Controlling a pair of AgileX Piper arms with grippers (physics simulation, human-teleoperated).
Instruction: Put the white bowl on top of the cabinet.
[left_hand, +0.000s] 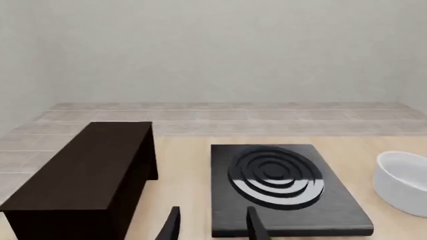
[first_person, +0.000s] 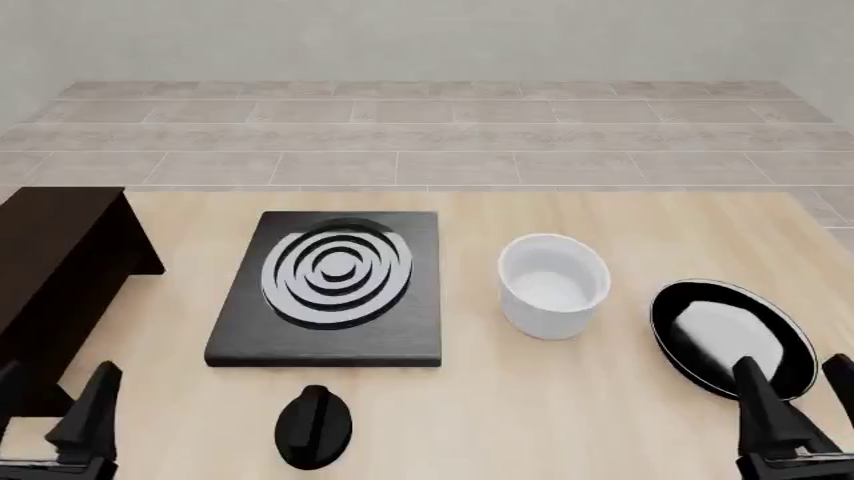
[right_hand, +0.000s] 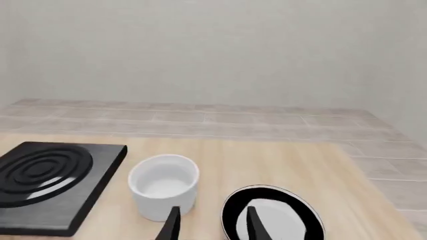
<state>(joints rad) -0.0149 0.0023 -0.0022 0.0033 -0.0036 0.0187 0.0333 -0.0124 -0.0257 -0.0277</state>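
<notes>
Both grippers sit low at the bottom edge of the front view, the left gripper in the lower left corner and the right gripper in the lower right corner, each with its dark fingers spread apart and nothing between them; the wrist views show the same gap between the fingertips. Right of the frame's centre, the white bowl stands upright on the pale wooden table, touched by neither gripper. At the left edge of the front view stands the cabinet, dark brown and boxy, its flat top bare, well apart from the bowl. Between bowl and cabinet lies a flat black slab with grey concentric rings, near the bowl but not touching it. Lower right of the bowl, just beside it, rests a black-rimmed plate with a white centre, with the right gripper's fingers just below it in the frame. A small black oval knob lies near the bottom edge, below the slab.
</notes>
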